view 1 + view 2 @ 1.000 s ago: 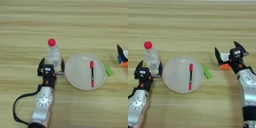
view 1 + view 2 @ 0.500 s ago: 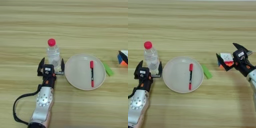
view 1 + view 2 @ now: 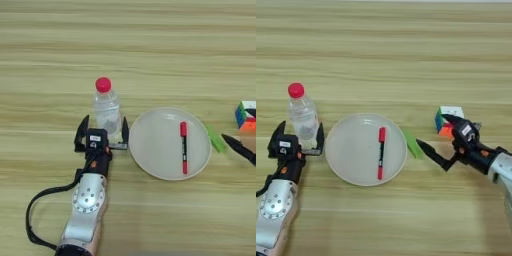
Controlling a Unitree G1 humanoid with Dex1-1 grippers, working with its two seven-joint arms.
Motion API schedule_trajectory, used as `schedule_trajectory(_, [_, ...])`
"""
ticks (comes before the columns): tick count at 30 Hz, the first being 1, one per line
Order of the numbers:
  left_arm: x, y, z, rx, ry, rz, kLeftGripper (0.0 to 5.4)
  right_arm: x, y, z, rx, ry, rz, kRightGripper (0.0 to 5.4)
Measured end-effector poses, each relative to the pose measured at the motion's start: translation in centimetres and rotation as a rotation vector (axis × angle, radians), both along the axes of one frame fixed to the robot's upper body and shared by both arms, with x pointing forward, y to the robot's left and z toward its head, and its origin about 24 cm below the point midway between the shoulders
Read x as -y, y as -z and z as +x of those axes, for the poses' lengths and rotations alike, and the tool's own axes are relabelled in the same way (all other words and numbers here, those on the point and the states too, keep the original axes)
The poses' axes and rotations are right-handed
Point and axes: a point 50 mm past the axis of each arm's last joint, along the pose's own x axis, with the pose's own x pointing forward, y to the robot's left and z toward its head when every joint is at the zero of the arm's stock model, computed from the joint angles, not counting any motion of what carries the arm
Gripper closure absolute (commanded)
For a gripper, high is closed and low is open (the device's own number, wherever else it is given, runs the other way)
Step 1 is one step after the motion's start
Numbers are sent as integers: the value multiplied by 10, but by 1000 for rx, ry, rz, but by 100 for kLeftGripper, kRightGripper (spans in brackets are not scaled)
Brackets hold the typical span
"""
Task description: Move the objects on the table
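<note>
Bright, even light — soft faint shadows, slight blur throughout.

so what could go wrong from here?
1. Left gripper stands open just in front of the upright bottle; a push forward could tip it.
2. Right gripper is open, one finger by the green block, the other at the cube; either could get knocked, the block against the plate.

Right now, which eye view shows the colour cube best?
The right eye view: the colour cube shows on the table, apart from the plate, partly covered by the open right gripper. In the left eye view the cube is cut off at the right edge.
</note>
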Motion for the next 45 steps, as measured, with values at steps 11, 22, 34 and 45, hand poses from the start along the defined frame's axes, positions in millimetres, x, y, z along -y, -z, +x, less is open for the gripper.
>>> schedule_trajectory(11, [0, 0, 0, 3, 6, -1, 0, -7, 26, -12, -85, -93, -73, 2])
schedule_trajectory(22, [1, -3, 0, 16, 7, 0, 0, -9, 42, 1, -134, -37, 0, 2])
schedule_trajectory(34, [1, -5, 1, 22, 2, 1, 0, -10, 51, 14, -255, 25, 77, 2])
schedule_trajectory(45, [2, -5, 0, 24, 7, 2, 0, -13, 51, 19, -292, 31, 74, 23])
